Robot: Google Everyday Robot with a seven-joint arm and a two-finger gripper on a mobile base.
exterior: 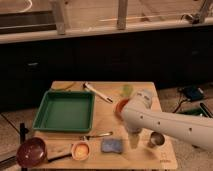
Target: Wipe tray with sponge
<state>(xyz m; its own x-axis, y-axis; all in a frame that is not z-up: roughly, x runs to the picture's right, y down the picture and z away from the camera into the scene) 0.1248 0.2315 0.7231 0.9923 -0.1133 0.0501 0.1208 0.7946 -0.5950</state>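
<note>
The green tray (pixel 62 111) lies on the left half of the wooden table (pixel 150 161). Nothing is in it. The blue sponge (pixel 112 145) lies near the table's front edge, right of the tray's front corner. My white arm (pixel 165 125) reaches in from the right. Its gripper (pixel 134 139) points down just right of the sponge, close to it and low over the table.
A maroon bowl (pixel 31 151) and a small orange bowl (pixel 80 149) sit at the front left. A spoon (pixel 97 135) lies beside the tray. A white utensil (pixel 98 93) lies at the back. A red bowl (pixel 120 106) is partly hidden by my arm. A metal cup (pixel 156 140) stands right of the gripper.
</note>
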